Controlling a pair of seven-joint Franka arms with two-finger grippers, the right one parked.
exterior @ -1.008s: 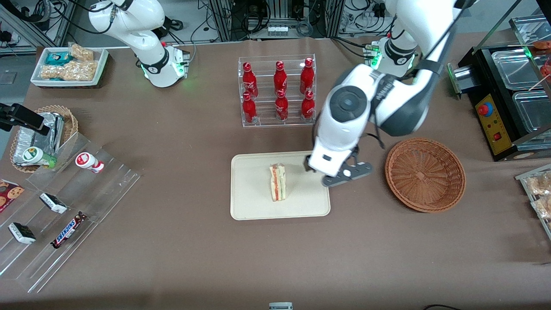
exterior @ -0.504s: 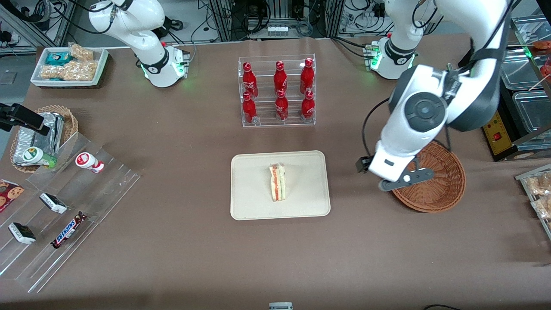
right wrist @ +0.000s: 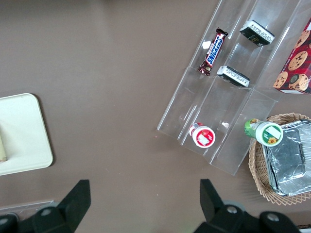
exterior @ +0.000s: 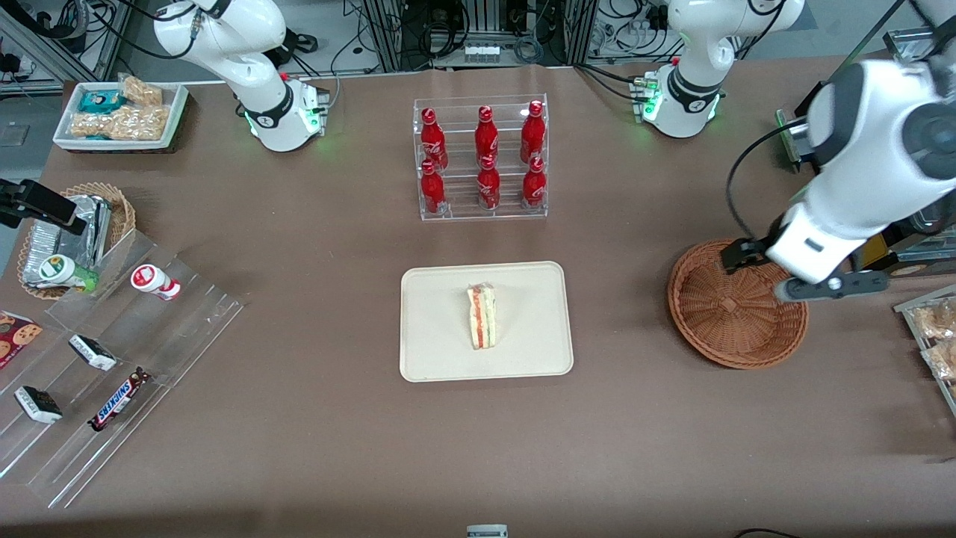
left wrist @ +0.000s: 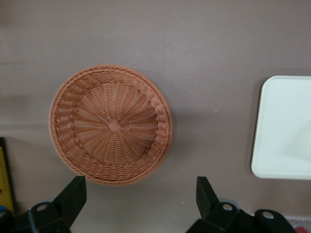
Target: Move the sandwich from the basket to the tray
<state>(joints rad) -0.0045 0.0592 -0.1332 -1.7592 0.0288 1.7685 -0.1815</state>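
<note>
The sandwich (exterior: 482, 315), a pale wedge with orange-red and green layers, lies on its side in the middle of the cream tray (exterior: 441, 351). The reddish-brown wicker basket (exterior: 717, 351) sits beside the tray, toward the working arm's end, with nothing in it. My left gripper (exterior: 777, 273) hovers high over the basket's rim on the side away from the tray. The left wrist view shows the gripper (left wrist: 140, 189) open with only bare table between its fingers, the basket (left wrist: 73, 121) just ahead of them and a corner of the tray (left wrist: 284, 126).
A clear rack of red bottles (exterior: 482, 157) stands farther from the camera than the tray. A black appliance (exterior: 859, 202) and a snack tray (exterior: 937, 336) flank the gripper at the working arm's end. An acrylic stepped stand (exterior: 112, 351) and a tan basket with foil packets (exterior: 75, 232) lie at the parked arm's end.
My left gripper has swung away from the tray's edge, across the basket, toward the working arm's end of the table. The sandwich has stayed put on the tray.
</note>
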